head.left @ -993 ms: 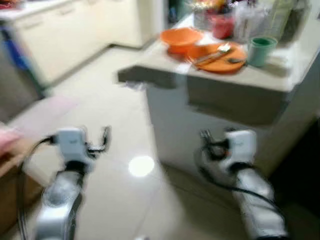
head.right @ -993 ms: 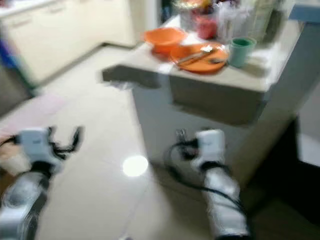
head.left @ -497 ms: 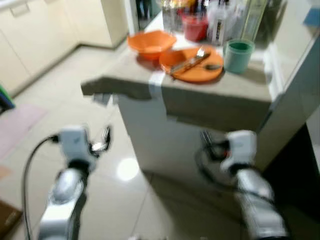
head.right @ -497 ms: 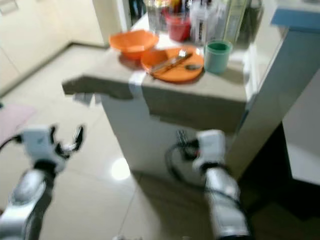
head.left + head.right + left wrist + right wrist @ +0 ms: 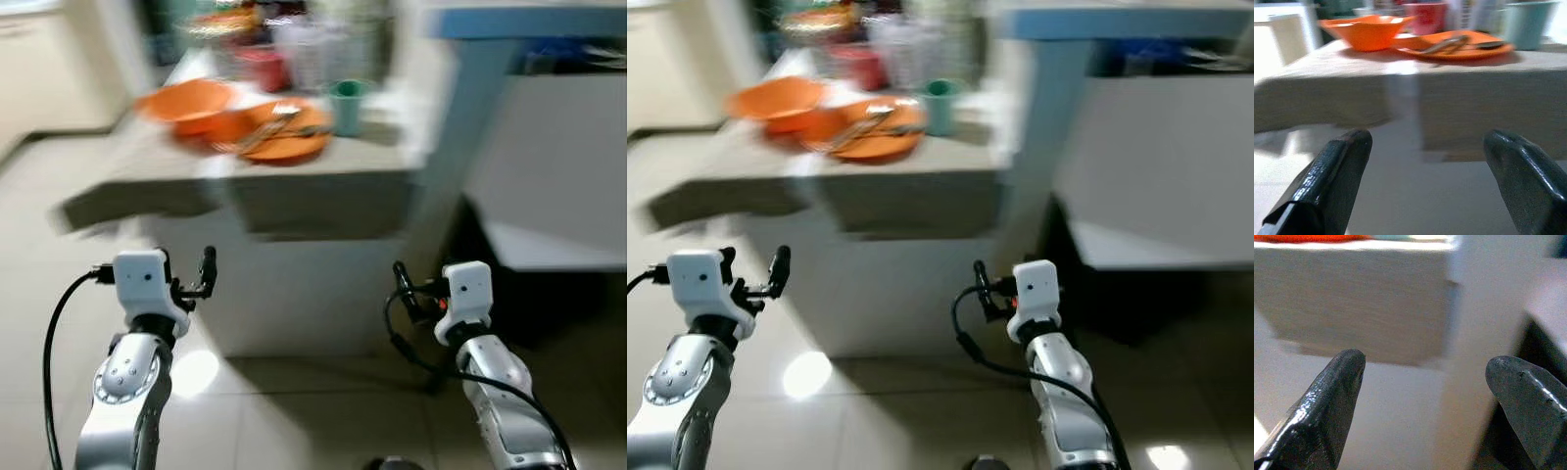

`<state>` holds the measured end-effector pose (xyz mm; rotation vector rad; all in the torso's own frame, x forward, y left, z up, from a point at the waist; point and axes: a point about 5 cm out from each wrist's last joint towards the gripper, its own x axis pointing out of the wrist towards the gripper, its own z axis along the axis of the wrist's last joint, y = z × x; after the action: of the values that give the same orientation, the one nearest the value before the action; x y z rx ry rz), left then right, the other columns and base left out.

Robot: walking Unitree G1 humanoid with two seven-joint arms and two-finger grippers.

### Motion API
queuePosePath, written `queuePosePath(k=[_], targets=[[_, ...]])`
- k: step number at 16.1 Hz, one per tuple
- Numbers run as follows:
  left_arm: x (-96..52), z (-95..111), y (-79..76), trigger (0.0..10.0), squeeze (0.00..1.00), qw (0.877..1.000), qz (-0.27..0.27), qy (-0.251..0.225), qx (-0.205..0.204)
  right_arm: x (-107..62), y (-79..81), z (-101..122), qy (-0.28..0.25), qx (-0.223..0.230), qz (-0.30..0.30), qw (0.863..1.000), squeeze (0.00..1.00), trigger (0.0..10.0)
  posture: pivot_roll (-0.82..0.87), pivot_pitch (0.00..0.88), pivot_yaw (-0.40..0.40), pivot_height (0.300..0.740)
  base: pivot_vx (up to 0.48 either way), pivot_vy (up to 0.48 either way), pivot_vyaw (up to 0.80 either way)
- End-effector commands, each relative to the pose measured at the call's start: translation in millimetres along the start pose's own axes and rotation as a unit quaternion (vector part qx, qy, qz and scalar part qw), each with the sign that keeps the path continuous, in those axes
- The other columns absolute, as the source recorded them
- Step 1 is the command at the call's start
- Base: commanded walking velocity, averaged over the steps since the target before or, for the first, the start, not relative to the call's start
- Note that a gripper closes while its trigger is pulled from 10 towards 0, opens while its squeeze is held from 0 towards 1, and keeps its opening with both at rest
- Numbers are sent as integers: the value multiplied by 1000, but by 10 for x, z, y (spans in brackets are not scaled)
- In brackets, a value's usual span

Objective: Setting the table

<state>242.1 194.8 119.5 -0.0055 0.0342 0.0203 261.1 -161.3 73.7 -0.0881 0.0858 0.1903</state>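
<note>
- Since half a second ago the whole picture has slid: the counter (image 5: 294, 186) now sits more to the robot's left, and a pale blue post (image 5: 460, 127) and a white cabinet (image 5: 549, 157) have come into sight on the right. That is the camera turning, not the dishes moving.
- Both arms are held in front of the counter, about level with its top. The left tool (image 5: 1420, 186) has its two black fingers spread wide with nothing between them. The right tool (image 5: 1425, 406) is spread wide too, and holds nothing.
- On top of the counter are the table things: an orange bowl (image 5: 1365, 31), an orange plate (image 5: 1459, 49) just beside it with a fork and spoon (image 5: 1449, 44) lying on it, and a green cup (image 5: 1525, 23) near the plate.
- What could go wrong: I think the robot is still walking, because the head views are blurry. It could bump the counter's edge with a tool if it lifts too late.
- The fork and spoon lie loose, so they could slide off if the plate tips.
- The right arm is near the blue post and could knock it.
- I can read no words or labels; the jars at the back are too blurry.
</note>
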Motion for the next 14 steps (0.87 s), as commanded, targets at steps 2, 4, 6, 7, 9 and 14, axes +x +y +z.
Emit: queuePosePath(k=[2,4,6,7,9,14], targets=[[-1,17,46,10000,0,1000,9,1,2,15,23,22,-4,0,3,1000,0,10000,-117,29,99,740,268,397,0],[2,16,54,10000,0,1000,11,1,-2,13,23,23,-5,1,2,1000,0,10000,-117,30,100,740,0,472,0],[13,21,58,10000,0,1000,7,0,2,5,24,16,-5,2,2,1000,0,10000,-117,31,102,740,0,480,0],[17,25,54,10000,0,1000,2,-2,4,1,26,15,-6,2,2,1000,0,10000,-117,32,102,740,0,480,0],[15,28,42,10000,0,1000,-4,-3,4,-5,28,13,-6,1,3,1000,0,10000,-118,32,102,740,0,480,0],[21,22,16,10000,0,1000,-14,-1,17,-12,50,-9,0,1,8,1000,0,10000,-120,34,103,740,151,396,-160]])
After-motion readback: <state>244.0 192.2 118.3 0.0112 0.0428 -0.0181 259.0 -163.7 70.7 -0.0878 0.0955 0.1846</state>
